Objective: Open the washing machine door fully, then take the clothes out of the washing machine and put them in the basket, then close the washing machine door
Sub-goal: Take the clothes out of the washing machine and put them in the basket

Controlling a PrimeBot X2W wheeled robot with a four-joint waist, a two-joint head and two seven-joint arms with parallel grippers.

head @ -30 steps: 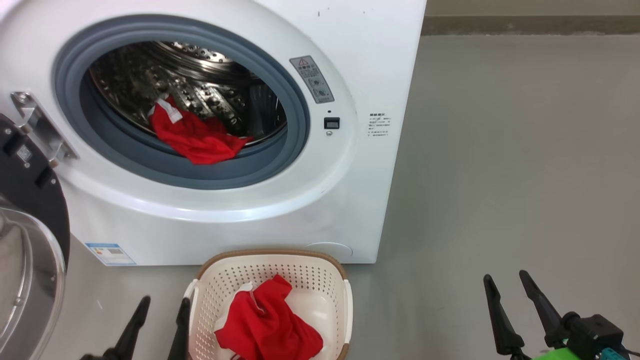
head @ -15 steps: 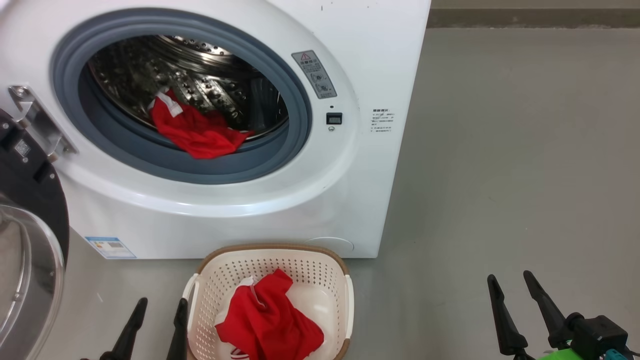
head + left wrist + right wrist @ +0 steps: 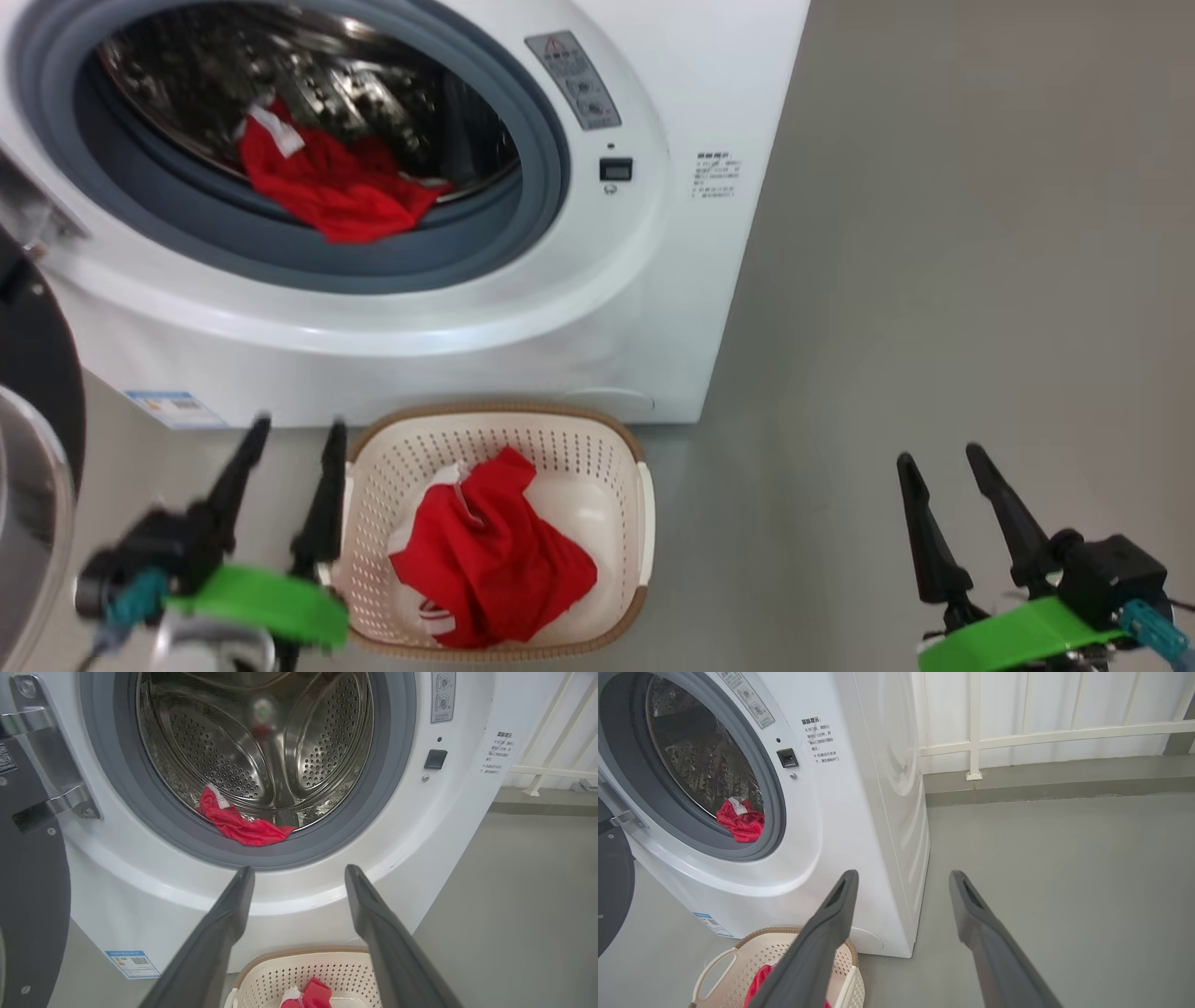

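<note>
Head view: nearest to the robot, the left gripper (image 3: 299,425) had come forward since a moment before. Its green band (image 3: 261,602) now showed, and it looked smeared, so it was likely on the move. Its two dark fingers stood wide apart with nothing between them, just left of the basket (image 3: 495,408). The right gripper (image 3: 938,455) hung low on the right over the bare floor (image 3: 934,280), well apart from everything. It was wide open and empty too. It had kept its place, and only looked higher because the camera had tipped down.

The basket sat on the floor right in front of the washing machine (image 3: 653,308). One red piece of the clothes (image 3: 495,551) lay crumpled inside it already.

At the near left, the washing machine door (image 3: 33,392) stood swung out wide, its black rim and clear glass showing at the edge.

Farther back, past the grey rubber ring (image 3: 280,266), another red piece (image 3: 327,191) with a bit of white trim lay at the front of the steel drum (image 3: 210,746). It drooped over the lip onto the ring.

So the door step looked done and the job was about half way — one piece in, one piece left. The left arm seemed to be starting its reach for that last piece. After that, the door would need shutting.
</note>
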